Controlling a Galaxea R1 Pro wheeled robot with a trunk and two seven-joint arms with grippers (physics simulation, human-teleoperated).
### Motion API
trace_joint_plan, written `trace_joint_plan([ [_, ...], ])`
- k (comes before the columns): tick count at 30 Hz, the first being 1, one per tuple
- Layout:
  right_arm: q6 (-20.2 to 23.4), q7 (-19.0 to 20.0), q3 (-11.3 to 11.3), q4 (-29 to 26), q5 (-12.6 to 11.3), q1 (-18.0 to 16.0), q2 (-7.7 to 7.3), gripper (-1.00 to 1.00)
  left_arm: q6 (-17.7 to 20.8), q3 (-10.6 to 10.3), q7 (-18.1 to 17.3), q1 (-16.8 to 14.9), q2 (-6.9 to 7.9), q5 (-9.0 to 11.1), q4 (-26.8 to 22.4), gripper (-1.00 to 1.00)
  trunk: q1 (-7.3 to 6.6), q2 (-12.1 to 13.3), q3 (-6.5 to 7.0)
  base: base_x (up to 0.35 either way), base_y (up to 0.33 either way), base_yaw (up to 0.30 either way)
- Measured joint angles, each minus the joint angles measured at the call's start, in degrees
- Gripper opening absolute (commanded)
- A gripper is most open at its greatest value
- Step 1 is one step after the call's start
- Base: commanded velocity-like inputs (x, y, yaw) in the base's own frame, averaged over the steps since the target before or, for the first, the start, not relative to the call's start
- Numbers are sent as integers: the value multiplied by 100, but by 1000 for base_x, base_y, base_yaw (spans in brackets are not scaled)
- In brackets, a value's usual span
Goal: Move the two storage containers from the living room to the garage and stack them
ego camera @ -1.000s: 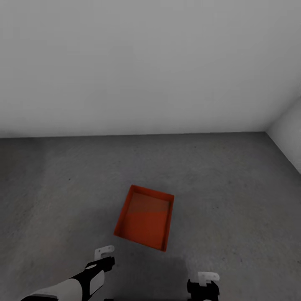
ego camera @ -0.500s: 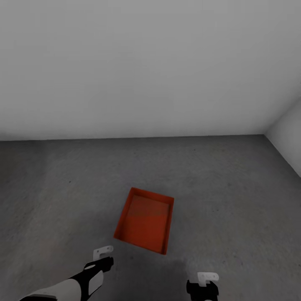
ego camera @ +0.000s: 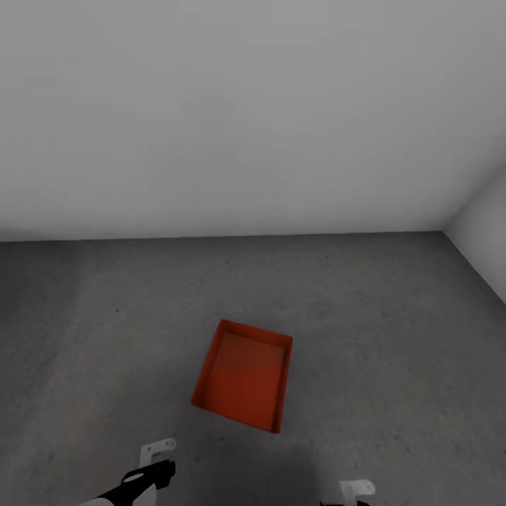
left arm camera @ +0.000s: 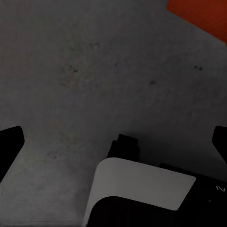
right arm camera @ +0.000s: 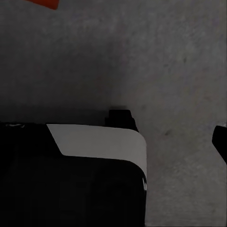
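Both hands are empty: the left hand (ego camera: 156, 453) looks spread wide going by its wrist cam, can't really tell for the right hand (ego camera: 356, 488). One storage container (ego camera: 244, 374) sits alone on the garage floor (ego camera: 393, 351) just ahead, away from the white wall (ego camera: 253, 112). Main risk I'd guess is stacking the other bin crooked, since this one lies skewed; the head cam shows that whole, the wrist cams just an orange corner.

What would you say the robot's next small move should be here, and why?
Probably back away and turn to fetch the second container. One orange-red container sits upright and empty on the grey concrete floor, nothing stacked on it, and both the left gripper and right gripper hang apart from it, holding nothing.
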Motion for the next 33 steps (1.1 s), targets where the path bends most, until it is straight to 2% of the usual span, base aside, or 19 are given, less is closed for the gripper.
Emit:
trace_joint_plan([
  [7, 43, 57, 1, 0, 1, 171, -9, 100, -3, -1, -1, 52, 3, -1, 4, 100, 0, 0, 63, 0, 0, 0],
  [14, 202, 49, 1, 0, 10, 183, -10, 100, -15, -2, -1, 55, -4, -1, -4, 100, 0, 0, 125, 0, 0, 0],
  [33, 228, 43, 6, 0, 13, 184, -10, 100, -34, -2, -1, 56, -22, -9, -5, 100, 0, 0, 294, 0, 0, 0],
])
